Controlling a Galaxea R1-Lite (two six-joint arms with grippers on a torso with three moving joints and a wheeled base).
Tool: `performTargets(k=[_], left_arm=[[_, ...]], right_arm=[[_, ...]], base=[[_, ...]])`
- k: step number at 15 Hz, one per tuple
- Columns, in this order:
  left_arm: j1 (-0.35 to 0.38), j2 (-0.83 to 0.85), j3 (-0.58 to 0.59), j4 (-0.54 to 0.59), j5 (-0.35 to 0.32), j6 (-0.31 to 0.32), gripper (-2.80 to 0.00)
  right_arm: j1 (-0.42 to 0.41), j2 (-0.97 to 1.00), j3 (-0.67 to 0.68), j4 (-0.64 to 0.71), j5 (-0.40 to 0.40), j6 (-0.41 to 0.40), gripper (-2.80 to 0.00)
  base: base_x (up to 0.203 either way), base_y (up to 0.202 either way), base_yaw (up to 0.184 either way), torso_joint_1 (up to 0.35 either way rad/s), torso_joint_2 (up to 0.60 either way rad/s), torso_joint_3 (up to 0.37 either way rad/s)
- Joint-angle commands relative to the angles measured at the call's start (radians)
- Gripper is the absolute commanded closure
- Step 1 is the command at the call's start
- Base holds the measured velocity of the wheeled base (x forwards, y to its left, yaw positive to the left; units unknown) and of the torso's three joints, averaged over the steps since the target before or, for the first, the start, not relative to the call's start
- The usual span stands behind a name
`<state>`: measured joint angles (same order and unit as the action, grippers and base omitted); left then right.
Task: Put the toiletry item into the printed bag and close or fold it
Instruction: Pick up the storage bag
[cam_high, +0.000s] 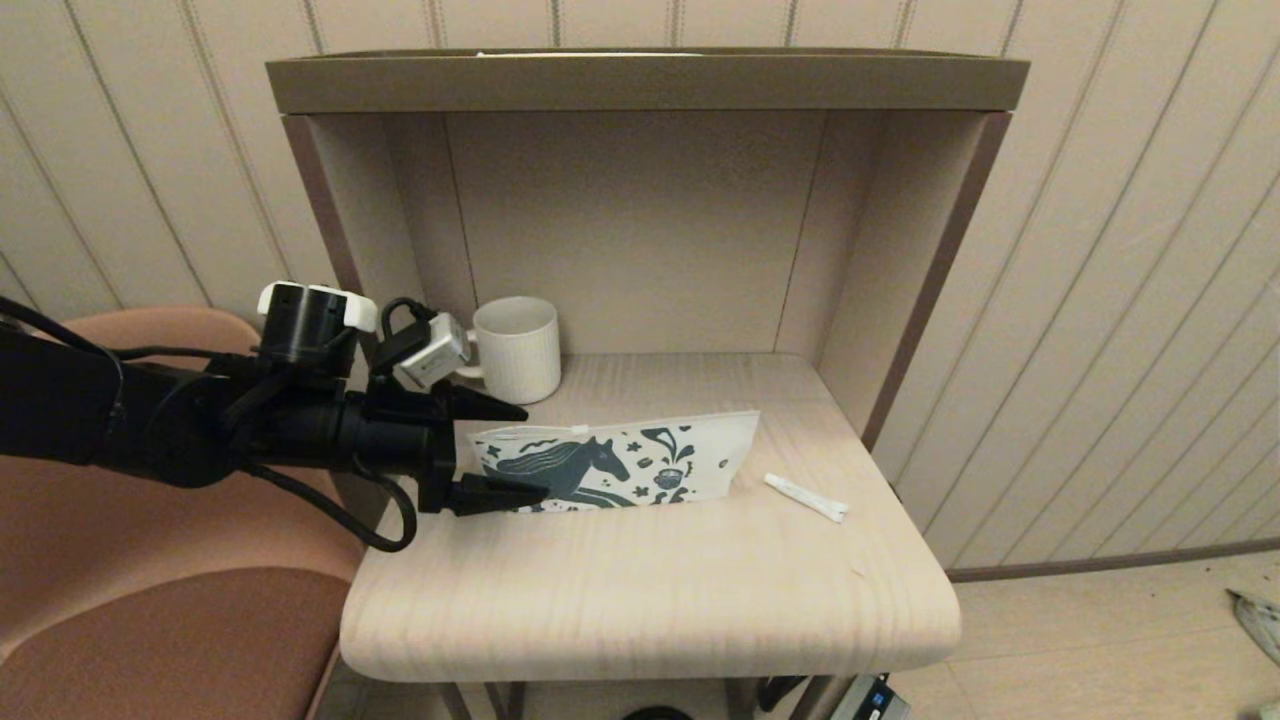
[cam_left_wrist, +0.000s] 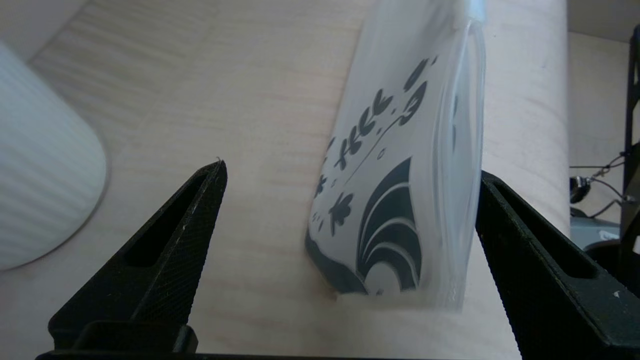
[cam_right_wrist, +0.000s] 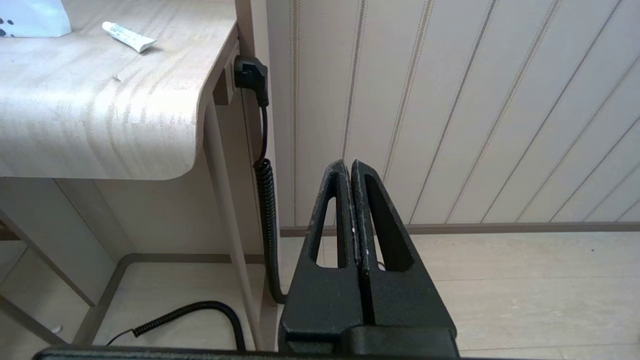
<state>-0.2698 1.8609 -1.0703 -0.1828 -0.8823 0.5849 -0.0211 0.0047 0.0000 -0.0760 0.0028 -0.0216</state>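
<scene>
Wooden desk (cam_high: 650, 590): left gripper (cam_high: 520, 452) gapes around the printed bag's (cam_high: 640, 460) end; closing could topple it.

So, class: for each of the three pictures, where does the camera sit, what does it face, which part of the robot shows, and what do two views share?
Head view: high on the robot, looking down at the table; the left arm with the open left gripper at the printed bag.
Left wrist view: behind the left fingers, facing the bag's end and the mug.
Right wrist view: low beside the table, with the shut right gripper.
Shared by head and right wrist views: the toiletry item.
</scene>
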Motion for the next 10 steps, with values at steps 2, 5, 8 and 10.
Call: performTargets(k=[2,5,8,10], left_arm=[[-0.005,0.011,-0.002,-0.003,-0.003,0.003,-2.8],[-0.005,0.008,-0.004,-0.003,-0.003,0.003,-2.8],[-0.005,0.006,-0.008,-0.003,0.0,0.003,0.0],[-0.005,0.011,-0.013,-0.001,-0.001,0.003,0.0]], right_arm=[[0.0,0.001,0.0,-0.001,0.0,-0.001,0.0],[0.001,0.001,0.0,-0.001,0.0,-0.001,0.0],[0.0,0.001,0.0,-0.001,0.0,-0.001,0.0],[0.0,0.001,0.0,-0.001,0.0,-0.001,0.0]], base=[[0.0,0.0,0.0,0.0,0.0,0.0],[0.0,0.0,0.0,0.0,0.0,0.0],[0.0,0.0,0.0,0.0,0.0,0.0],[0.0,0.0,0.0,0.0,0.0,0.0]])
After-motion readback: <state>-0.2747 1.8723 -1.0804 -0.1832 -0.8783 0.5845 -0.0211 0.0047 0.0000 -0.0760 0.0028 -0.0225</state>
